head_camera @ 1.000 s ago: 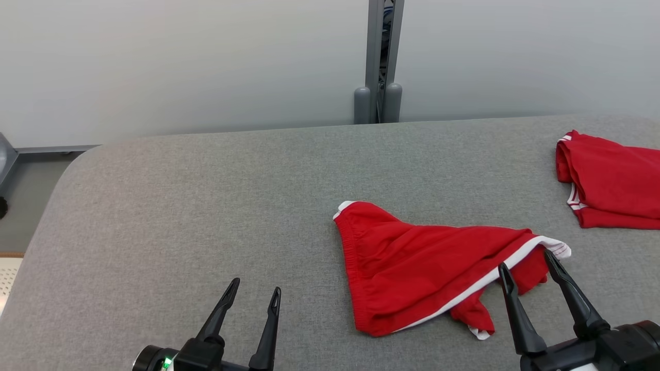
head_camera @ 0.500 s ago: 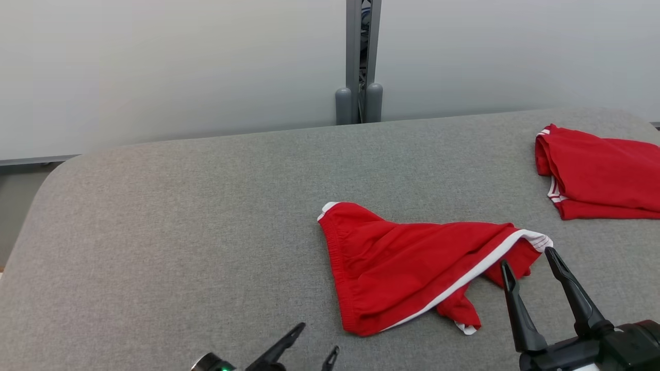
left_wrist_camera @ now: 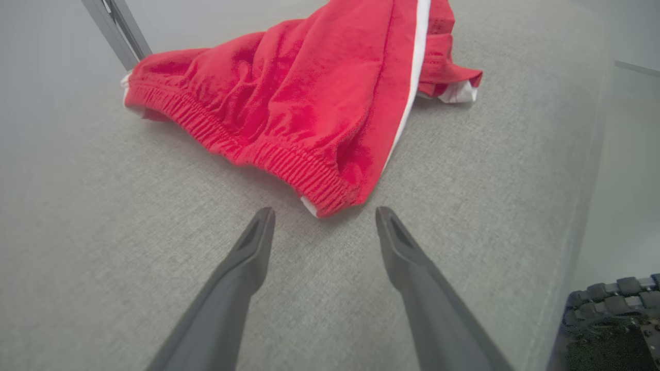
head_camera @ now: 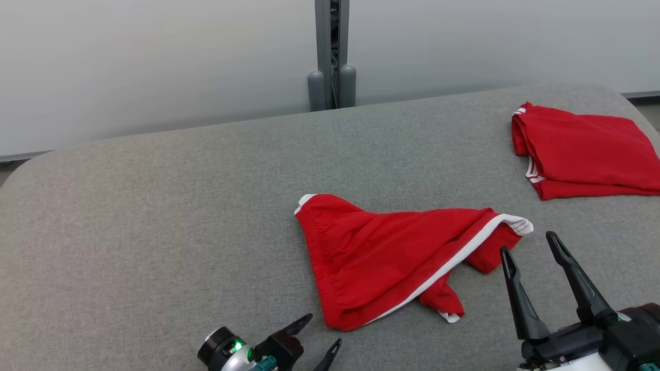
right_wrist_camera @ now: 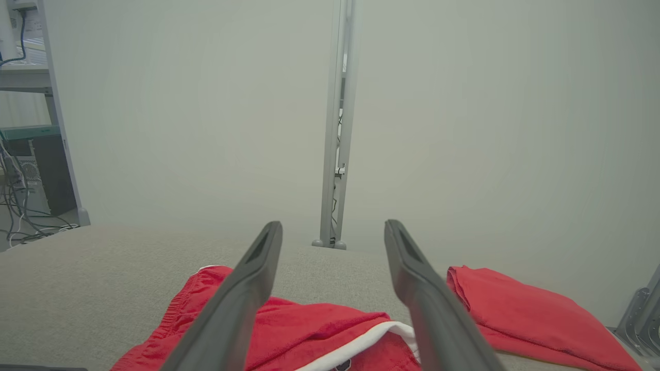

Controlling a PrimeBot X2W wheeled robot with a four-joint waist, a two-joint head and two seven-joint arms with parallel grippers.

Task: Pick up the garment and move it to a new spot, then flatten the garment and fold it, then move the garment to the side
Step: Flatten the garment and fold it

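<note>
Spread wide and holding nothing on both sides. With the left jaws, swung in over the last second to just short of the waistband corner of the shorts (head_camera: pixel 392 257), 7 o'clock of the heap. With the right jaws, poised beside the striped hem at 3 o'clock. Crumpled mid-worktop (head_camera: pixel 154 216), unlifted; seemingly set for a two-corner pick-up.

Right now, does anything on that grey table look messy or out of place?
Yes: the red shorts in the middle of the table lie crumpled, bunched into a rough triangle with one leg poking out from beneath. The folded red garment at the far right looks neat by contrast. Nothing appears spilled or torn.
</note>
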